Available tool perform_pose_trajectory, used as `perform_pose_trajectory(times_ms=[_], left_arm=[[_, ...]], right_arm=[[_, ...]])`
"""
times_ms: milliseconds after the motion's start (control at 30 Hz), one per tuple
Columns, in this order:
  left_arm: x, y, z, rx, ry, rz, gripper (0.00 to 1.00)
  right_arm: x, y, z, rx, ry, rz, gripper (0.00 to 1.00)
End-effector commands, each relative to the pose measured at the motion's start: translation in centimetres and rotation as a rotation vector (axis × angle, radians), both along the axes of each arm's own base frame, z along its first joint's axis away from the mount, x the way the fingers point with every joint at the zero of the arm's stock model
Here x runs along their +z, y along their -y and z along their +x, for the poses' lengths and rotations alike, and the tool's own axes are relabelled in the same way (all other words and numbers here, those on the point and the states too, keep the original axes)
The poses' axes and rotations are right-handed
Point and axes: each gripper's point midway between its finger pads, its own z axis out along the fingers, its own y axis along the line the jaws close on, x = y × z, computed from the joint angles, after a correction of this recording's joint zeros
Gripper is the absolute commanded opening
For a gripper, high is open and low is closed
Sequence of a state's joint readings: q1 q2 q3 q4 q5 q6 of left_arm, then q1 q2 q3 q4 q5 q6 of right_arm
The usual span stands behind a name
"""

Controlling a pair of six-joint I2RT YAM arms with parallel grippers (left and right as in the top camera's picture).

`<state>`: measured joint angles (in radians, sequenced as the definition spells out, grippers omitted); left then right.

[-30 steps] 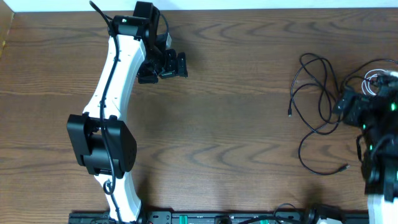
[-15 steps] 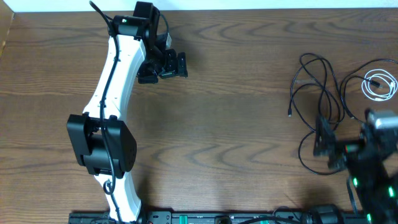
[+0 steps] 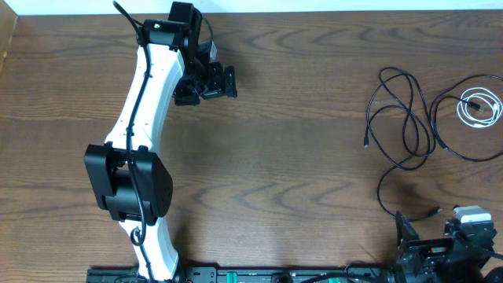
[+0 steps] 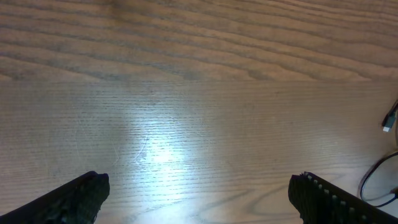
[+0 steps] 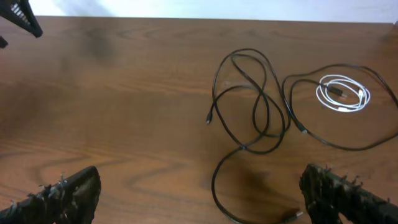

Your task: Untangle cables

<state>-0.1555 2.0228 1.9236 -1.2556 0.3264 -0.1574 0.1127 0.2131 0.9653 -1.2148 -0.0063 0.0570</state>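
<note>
A long black cable (image 3: 402, 118) lies in crossed loops at the right of the table, and its tail ends in a plug (image 3: 435, 211). A second black cable (image 3: 452, 149) curves around a small white coiled cable (image 3: 479, 106). The right wrist view shows the black loops (image 5: 249, 93), the second black cable (image 5: 336, 142) and the white coil (image 5: 342, 93). My right gripper (image 5: 199, 177) is open and empty, raised at the near right edge (image 3: 436, 244), well short of the cables. My left gripper (image 4: 199, 183) is open and empty over bare wood at the far left (image 3: 226, 82).
The left arm (image 3: 145, 118) stretches from the near edge toward the far left. A black cable end (image 4: 388, 121) shows at the right edge of the left wrist view. An equipment rail (image 3: 275, 275) runs along the near edge.
My right arm has pulled back from over the cables to the near right corner, uncovering the white coil and the second black cable. The left arm has not moved.
</note>
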Motion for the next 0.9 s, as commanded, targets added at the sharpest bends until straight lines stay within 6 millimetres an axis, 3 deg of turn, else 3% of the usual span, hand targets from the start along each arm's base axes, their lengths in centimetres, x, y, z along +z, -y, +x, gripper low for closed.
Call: perform_pose_trajectory(times_ms=[0,400,667,867], left_arm=[[0.2,-0.2,0.1,-0.001,0.008,0.010,0.98],[0.2,-0.2,0.1,-0.001,0.008,0.010,0.98],[0.2,-0.2,0.1,-0.001,0.008,0.010,0.98],[0.3,-0.2,0.1,-0.001,0.008,0.010,0.98]], right_arm=[[0.0,0.0,-0.1,0.001,0.000,-0.001,0.99],[0.0,0.0,-0.1,0.001,0.001,-0.001,0.99],[0.8,0.2,-1.7,0.001,0.107,0.012,0.99],[0.3,0.2,-2.0,0.001,0.176,0.020,0.99]])
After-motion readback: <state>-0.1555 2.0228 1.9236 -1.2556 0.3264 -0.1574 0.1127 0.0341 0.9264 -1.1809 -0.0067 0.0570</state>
